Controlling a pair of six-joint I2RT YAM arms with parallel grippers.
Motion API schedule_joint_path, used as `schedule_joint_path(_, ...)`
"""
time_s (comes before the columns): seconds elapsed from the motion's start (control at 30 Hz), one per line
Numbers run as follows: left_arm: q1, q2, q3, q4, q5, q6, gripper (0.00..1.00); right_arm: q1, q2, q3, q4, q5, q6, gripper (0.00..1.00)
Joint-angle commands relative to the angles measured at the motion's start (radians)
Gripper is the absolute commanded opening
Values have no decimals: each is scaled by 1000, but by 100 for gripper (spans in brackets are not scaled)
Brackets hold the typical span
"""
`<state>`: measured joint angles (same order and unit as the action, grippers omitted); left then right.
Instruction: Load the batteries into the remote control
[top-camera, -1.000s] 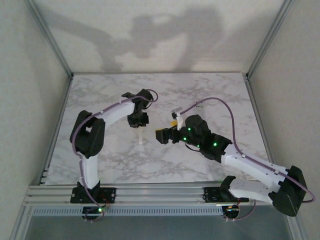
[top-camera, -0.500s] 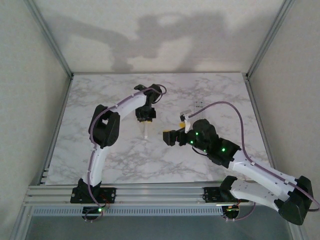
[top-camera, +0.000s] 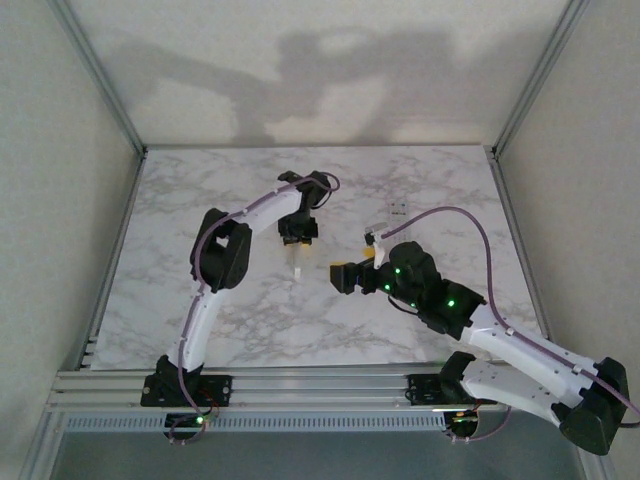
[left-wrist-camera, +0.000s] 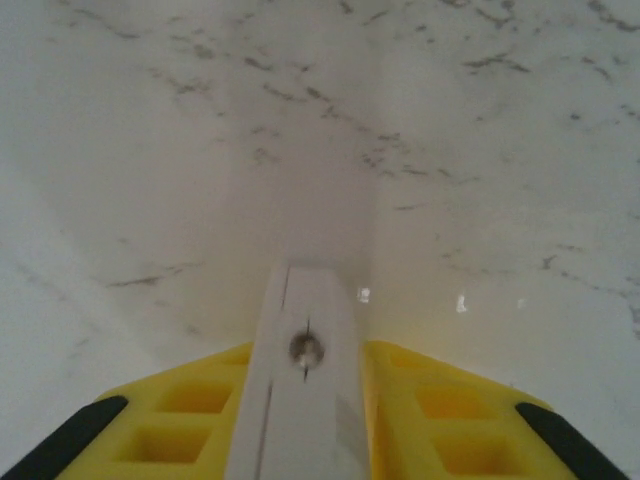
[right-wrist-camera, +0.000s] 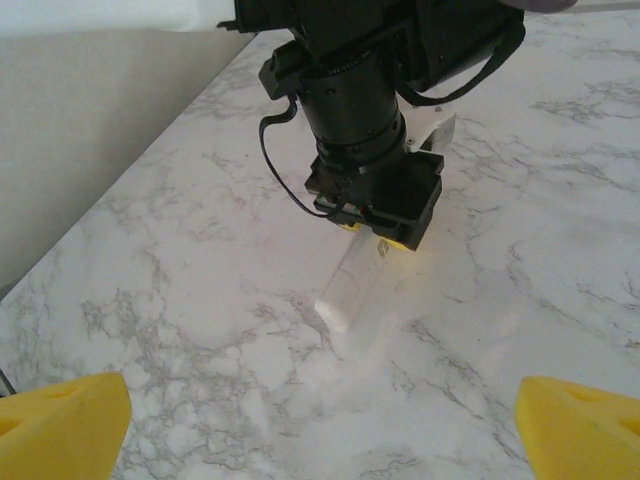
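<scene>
My left end effector (left-wrist-camera: 306, 365) is opening to let go of the remote control (right-wrist-camera: 355, 285), yellow pads beside both long sides, a small metal stud (left-wrist-camera: 305, 348) showing on the face turned to my wrist camera. The remote's long axis runs straight out past my fingertips and slants down toward the surface (top-camera: 200, 300). Whether its free end touches the marble or hangs just above it, I cannot tell.

My right end effector (right-wrist-camera: 320, 425) stands spread wide and holds nothing. It sits just beside that free end, on its right, and faces it, so the right arm is the nearer one for anything done at that end.

The marble under and around the remote is bare, so there's room to work. A small white piece (top-camera: 398, 208) lies right of centre toward the far side, beyond my right end effector. Where the batteries lie I cannot tell.
</scene>
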<state>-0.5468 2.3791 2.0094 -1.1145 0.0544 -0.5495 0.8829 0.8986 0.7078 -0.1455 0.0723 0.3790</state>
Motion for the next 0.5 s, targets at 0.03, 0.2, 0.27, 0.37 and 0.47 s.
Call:
schedule_joint_path(0.03, -10, 30, 46, 2, 3, -1, 32, -7, -28, -22, -10, 24, 7, 99)
schedule_joint_path(0.2, -15, 34, 97, -11, 22, 2, 38, -6, -30, -29, -2, 23, 8, 99)
schedule_joint_path(0.27, -16, 26, 115, -17, 24, 0, 42, -8, -32, -28, -3, 23, 7, 99)
schedule_joint_path(0.37, -19, 10, 123, -18, 34, -3, 44, -8, -33, -28, -5, 24, 6, 99)
schedule_joint_path(0.47, -23, 0, 125, -18, 39, -4, 45, -9, -33, -30, -4, 24, 6, 99)
